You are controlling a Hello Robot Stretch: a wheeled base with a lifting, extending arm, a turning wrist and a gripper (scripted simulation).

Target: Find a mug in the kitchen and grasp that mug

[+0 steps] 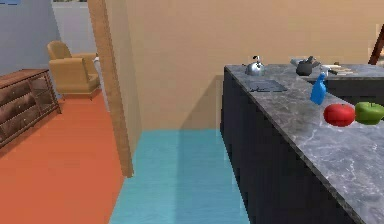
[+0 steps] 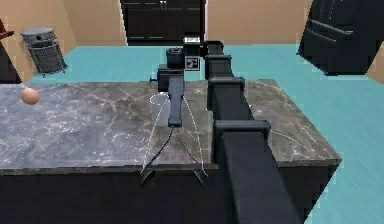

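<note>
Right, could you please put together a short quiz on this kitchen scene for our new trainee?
1. True or false: in the forward view, a kettle stands on the dark counter.
2. The bottle on that counter is: A red, B blue, C yellow.
3. Fill in: beside the red round fruit lies a ___ one.
Key: 1 true; 2 B; 3 green.
</note>
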